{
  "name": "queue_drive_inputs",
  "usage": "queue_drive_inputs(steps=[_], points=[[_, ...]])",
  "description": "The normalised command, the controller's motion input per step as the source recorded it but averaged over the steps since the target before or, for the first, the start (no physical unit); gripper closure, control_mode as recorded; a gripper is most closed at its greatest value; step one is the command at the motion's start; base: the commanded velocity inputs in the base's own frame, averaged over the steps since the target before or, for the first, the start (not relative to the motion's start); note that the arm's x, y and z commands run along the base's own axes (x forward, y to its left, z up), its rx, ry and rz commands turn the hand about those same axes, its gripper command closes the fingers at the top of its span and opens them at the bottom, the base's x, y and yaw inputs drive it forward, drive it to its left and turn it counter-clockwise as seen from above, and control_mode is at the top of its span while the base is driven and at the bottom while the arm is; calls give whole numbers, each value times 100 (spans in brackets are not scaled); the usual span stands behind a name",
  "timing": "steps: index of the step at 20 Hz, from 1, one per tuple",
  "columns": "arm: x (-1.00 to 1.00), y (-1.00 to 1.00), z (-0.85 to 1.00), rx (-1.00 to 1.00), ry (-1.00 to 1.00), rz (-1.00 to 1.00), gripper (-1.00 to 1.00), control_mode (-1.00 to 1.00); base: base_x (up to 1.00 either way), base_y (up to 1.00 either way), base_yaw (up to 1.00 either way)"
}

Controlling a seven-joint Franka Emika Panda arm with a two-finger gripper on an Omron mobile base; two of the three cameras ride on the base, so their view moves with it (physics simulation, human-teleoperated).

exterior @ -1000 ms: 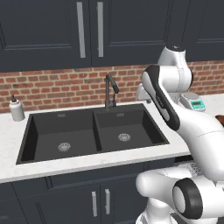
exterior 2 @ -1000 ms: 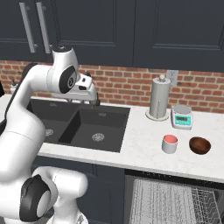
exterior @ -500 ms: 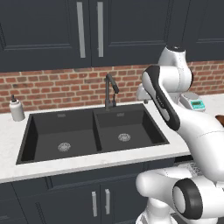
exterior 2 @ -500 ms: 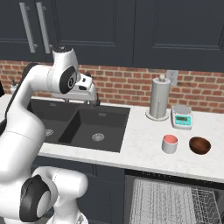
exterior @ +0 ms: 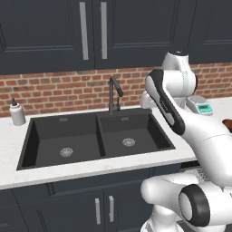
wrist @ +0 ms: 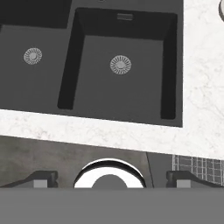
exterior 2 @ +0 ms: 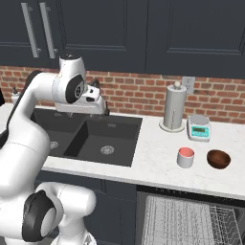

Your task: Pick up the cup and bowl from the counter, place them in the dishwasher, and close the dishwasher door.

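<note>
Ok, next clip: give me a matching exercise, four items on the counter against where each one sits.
Items:
1. cup
2. bowl
3. paper towel roll
4. soap bottle

Places:
A. far left of the sink, by the brick wall
B. nearest the counter's right end
C. upright at the wall, beside the scale
D. just left of the bowl

Pairs: 1-D, 2-B, 3-C, 4-A

Bare counter (exterior 2: 153, 155) left of the cup (exterior 2: 185, 157) (bowl (exterior 2: 218, 159) crowds its right).
</note>
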Motion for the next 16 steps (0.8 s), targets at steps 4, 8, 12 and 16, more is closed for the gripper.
queue_drive_inputs(steps=[4,8,12,16], points=[[-1,-35,-24,3,6,4,-100,-100,0,0,0],[-10,-67,-11,11,1,0,-100,-100,0,0,0],[-18,-100,0,15,0,0,-100,-100,0,0,0],[-12,-100,0,20,0,0,-100,-100,0,0,0]])
